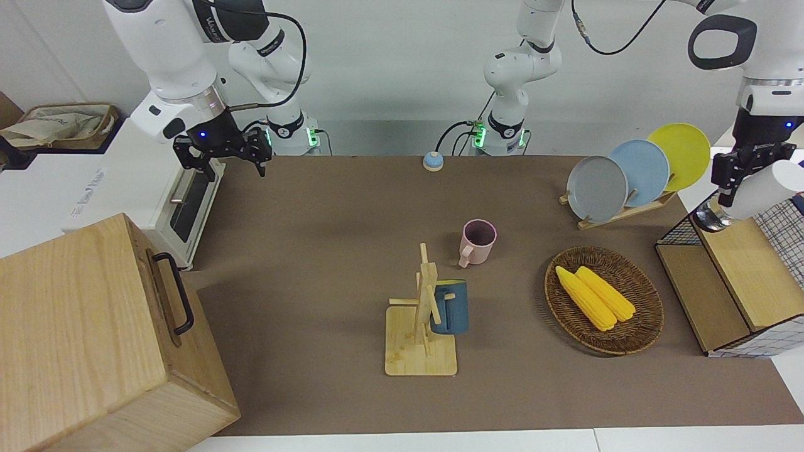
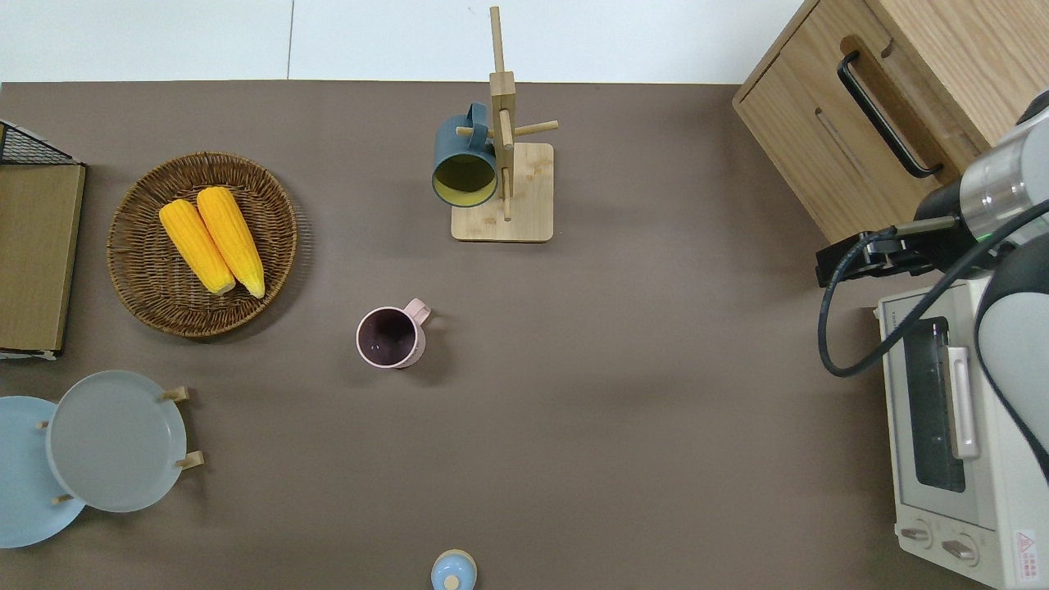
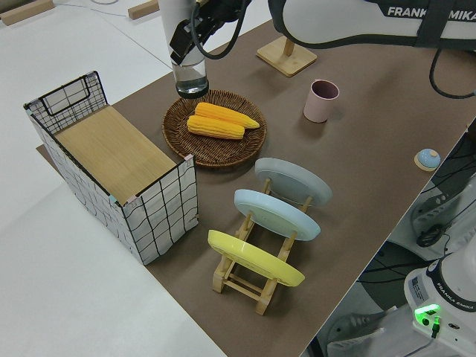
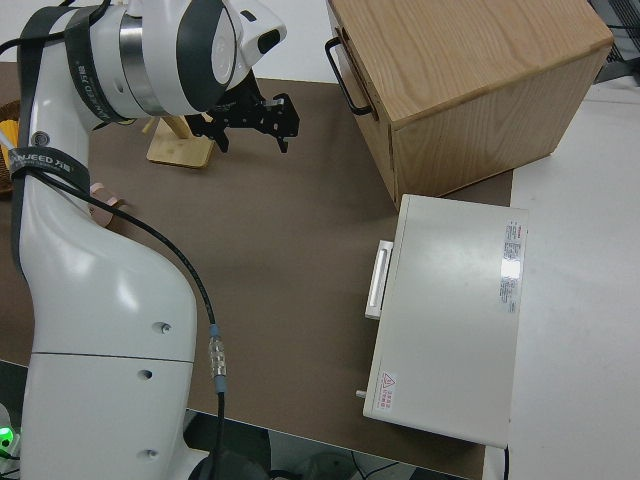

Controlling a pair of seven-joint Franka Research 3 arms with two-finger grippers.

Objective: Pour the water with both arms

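Left gripper [image 1: 728,182] clamped on tilted white bottle [image 1: 763,188] above the wire basket [image 3: 111,163], well short of pink mug [image 2: 392,337] mid-table; right gripper [image 1: 223,154] spread, holding nothing, near toaster oven [image 2: 942,426], likely free for the mug

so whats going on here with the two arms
The left pincer holds a white bottle, tilted, up over the wire basket at its end of the table. The right pincer is open and empty near the toaster oven. The pink mug stands mid-table; nothing is being poured yet.
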